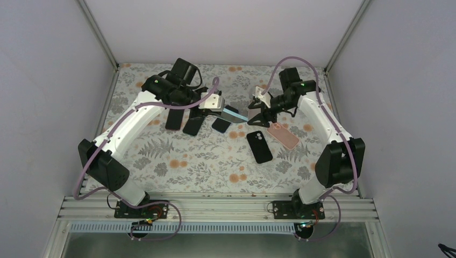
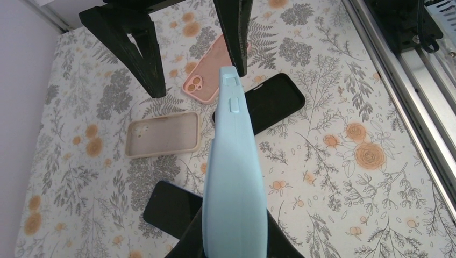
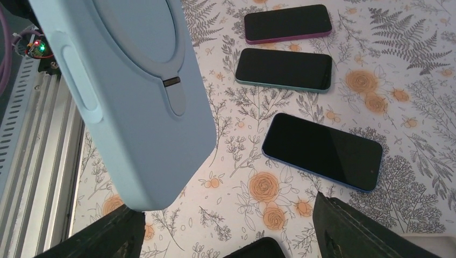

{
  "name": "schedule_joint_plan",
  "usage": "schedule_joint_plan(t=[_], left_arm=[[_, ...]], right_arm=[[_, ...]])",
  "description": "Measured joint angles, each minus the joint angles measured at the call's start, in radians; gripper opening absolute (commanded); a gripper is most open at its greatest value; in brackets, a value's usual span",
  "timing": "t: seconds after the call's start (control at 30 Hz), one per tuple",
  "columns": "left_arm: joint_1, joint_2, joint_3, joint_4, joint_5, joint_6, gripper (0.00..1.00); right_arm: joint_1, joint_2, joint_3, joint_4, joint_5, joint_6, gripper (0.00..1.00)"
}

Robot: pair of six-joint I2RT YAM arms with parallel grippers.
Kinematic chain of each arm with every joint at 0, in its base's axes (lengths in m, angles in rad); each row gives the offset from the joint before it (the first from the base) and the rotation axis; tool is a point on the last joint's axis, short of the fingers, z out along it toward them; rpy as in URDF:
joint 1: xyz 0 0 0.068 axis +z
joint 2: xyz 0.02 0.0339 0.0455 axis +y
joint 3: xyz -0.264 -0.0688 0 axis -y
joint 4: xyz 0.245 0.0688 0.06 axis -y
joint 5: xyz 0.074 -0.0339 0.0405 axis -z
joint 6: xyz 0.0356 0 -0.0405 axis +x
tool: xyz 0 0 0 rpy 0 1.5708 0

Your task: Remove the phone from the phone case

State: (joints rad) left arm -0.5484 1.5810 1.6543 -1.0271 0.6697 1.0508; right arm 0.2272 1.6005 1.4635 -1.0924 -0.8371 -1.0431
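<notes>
With the left gripper (image 1: 216, 104) pinching the pale blue phone case (image 2: 234, 177) by its left end, aloft at far centre, the spread right gripper (image 1: 256, 112) should straddle the free end squarely before closing.

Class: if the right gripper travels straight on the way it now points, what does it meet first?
Most likely the free end of the light blue phone case held by the left gripper. It lies just ahead of the right gripper and its open fingers; exact depth is unclear.
</notes>
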Motion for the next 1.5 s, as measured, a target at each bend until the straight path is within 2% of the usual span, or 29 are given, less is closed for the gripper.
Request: schedule_joint_plan(t=[0.43, 0.77, 1.1, 1.3, 1.5], left_arm=[[-0.066, 0.015, 0.002, 0.044, -0.085, -0.02, 0.02], [-0.068, 0.029, 0.008, 0.072, -0.072, -0.074, 0.02], [-0.042, 0.208, 0.224, -0.068, 0.058, -0.087, 0.02], [-0.039, 0.251, 0.262, -0.109, 0.125, -0.11, 0.02], [-0.037, 0.219, 0.205, -0.111, 0.127, -0.195, 0.02]], right_arm=[[-0.059, 0.047, 0.07, -0.022, 0.04, 0.003, 0.78], [-0.045, 0.051, 0.08, -0.01, 0.056, 0.058, 0.77], [-0.017, -0.001, 0.051, 0.082, 0.135, 0.155, 0.81], [0.048, 0.08, 0.164, -0.034, 0.075, 0.052, 0.8], [0.087, 0.196, 0.252, -0.187, 0.0, -0.084, 0.76]])
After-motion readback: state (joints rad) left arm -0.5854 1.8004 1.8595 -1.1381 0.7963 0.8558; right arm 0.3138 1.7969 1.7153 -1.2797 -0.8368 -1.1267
